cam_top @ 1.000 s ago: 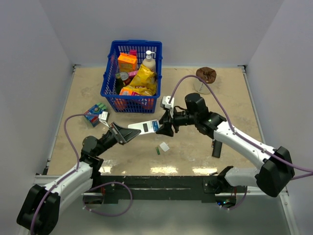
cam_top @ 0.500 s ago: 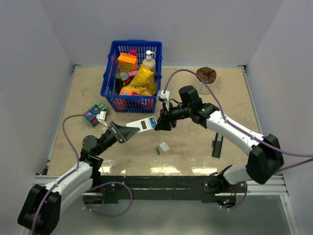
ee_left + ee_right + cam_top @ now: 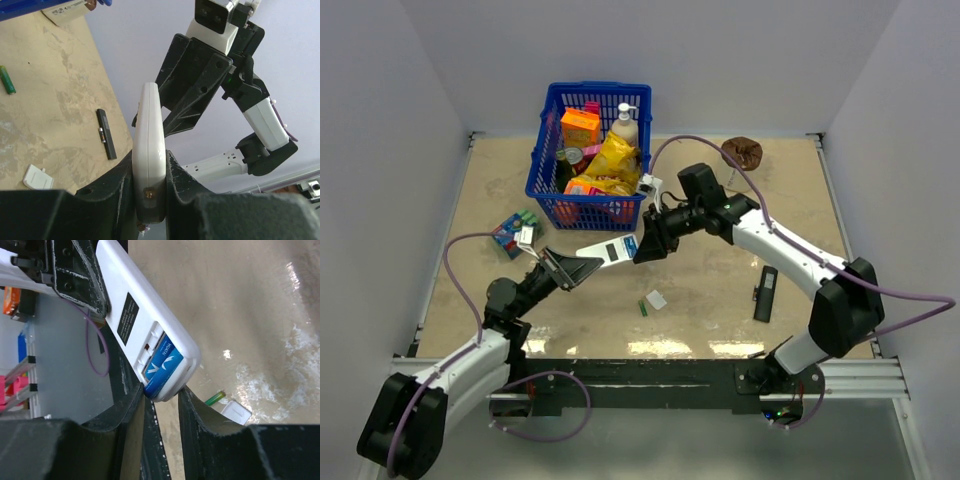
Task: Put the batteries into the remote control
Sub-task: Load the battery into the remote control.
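**Fig. Seating of two cells, viewed overhead and from both wrists.** The white remote control [image 3: 607, 252] was held off the table [image 3: 676, 195] at centre frame, its lower-left end clamped between the jaws of the left gripper [image 3: 575, 267]. In the left wrist view it was seen edge-on, pinched at its near end. The right gripper [image 3: 642, 247] was placed at the opposite, upper-right end.

In the right wrist view the battery bay was shown uncovered, with two blue cells [image 3: 161, 365] lying side by side in it near the remote's tip. The dark fingers [image 3: 127, 415] were set either side of that tip, a little apart. They pressed on the remote.

A green cell [image 3: 644, 307] and the small white cover piece [image 3: 657, 299] lay just beside each other on the table, below the remote. A black remote [image 3: 765, 293] lay at lower right, and a blue basket [image 3: 588, 155] stood at upper centre.

The step was judged to be the seating of the blue cells. It is best done with the push directed into the bay and along each cell towards its contact. The left clamp should be kept firm so that the remote is not levered out of the jaws. The bay should be kept facing the right wrist camera, so that the cells can be checked for lying flat. No further cell was judged to remain to be loaded.
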Robot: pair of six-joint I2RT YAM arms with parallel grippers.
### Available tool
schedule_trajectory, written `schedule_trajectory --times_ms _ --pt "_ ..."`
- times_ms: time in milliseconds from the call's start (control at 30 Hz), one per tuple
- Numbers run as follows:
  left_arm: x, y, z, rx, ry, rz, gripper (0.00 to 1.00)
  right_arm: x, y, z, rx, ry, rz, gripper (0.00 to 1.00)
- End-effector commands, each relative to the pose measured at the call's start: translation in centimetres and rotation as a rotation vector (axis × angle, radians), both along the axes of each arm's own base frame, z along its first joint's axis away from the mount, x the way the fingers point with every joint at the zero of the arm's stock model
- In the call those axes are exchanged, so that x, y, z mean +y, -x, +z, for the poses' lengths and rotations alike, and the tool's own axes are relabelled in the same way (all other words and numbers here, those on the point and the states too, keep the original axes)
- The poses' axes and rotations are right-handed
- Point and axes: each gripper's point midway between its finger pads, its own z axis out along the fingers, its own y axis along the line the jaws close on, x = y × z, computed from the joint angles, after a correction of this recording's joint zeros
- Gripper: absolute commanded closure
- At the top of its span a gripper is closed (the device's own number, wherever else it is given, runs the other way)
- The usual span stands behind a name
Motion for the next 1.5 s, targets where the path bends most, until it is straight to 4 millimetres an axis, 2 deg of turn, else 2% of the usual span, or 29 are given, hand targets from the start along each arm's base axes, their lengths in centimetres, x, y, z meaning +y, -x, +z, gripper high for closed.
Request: schedule_trajectory --times_ms 0,133,300,467,567,900,1000,1133,1300,1467 --pt "-0.5 6.2 8.6 -0.410 0.131 -0.196 1.00 2.1 1.9 1.4 0.071 -0.051 0.053 0.89" --pt "-0.3 7.0 9.2 -0.469 0.149 -0.206 1.00 2.3 2.2 1.7 0.122 -0.068 0.026 0.92" --pt "0.2 8.5 10.7 -0.572 0.195 -0.225 1.00 2.3 2.4 0.7 0.186 -0.058 0.002 1.00" --pt "0.3 9.1 11.2 -0.605 0.221 -0.249 1.00 3.2 2.8 2.1 0.227 -0.161 0.028 1.00" --pt "0.5 9.8 11.7 -0.643 0.241 -0.263 1.00 3.5 2.9 2.1 0.260 -0.179 0.015 1.00" --pt "1.2 12.3 13.5 -0.791 0.256 -0.282 1.00 3.4 3.4 0.5 0.319 -0.192 0.002 1.00" --pt "1.4 12.9 13.9 -0.829 0.255 -0.289 1.00 3.5 2.9 0.4 0.307 -0.195 -0.024 1.00" --pt "1.5 13.4 14.0 -0.843 0.255 -0.296 1.00 3.5 2.2 1.7 0.239 -0.239 -0.048 1.00" --pt "1.6 13.9 14.3 -0.863 0.255 -0.309 1.00 3.1 0.0 2.2 0.159 -0.235 -0.173 1.00" --pt "1.6 14.2 14.3 -0.871 0.252 -0.322 1.00 2.6 -1.5 4.8 -0.001 -0.307 -0.246 1.00"
